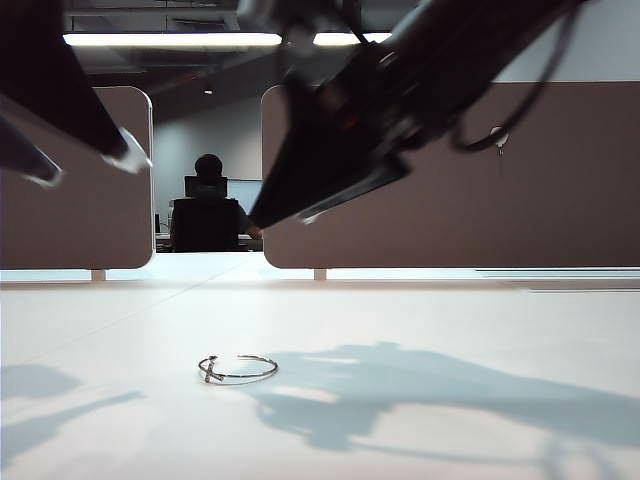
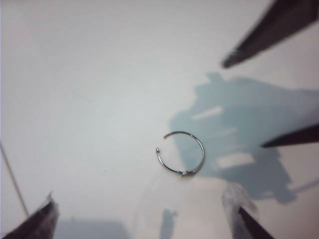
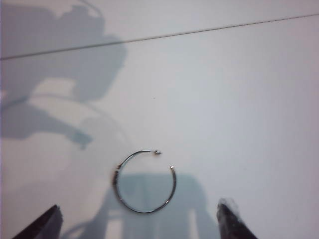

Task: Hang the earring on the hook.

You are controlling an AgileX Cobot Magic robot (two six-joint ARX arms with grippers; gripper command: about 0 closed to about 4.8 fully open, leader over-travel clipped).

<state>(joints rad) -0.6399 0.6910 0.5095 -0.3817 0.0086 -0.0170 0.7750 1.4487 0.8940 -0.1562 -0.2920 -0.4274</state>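
On the white counter, toward its near edge and left of the middle, lies the earring, a thin open wire hoop resting flat with its small cross piece at the left end. Nothing touches it. Lying flat, it offers only thin wire to the fingers, so a pick will likely need a low, careful pinch on the rim.

The hook, a small pale pad with a short prong pointing down, is fixed high on the brown partition beyond the counter's far edge, well apart from the earring. The prong's downward set suggests the hoop's open gap must be threaded onto it from below.

The right gripper hangs above the counter with the hoop just ahead of its spread fingers, holding nothing; in the exterior view it is the large dark mass above the earring. The left gripper also hovers over the counter, fingers wide apart and empty, the hoop lying just ahead between them; the right gripper's dark tips show in the left wrist view beyond the hoop. Both arms seem posed for approach; the grasp is not yet made.

A seated person is visible far behind the partition gap.
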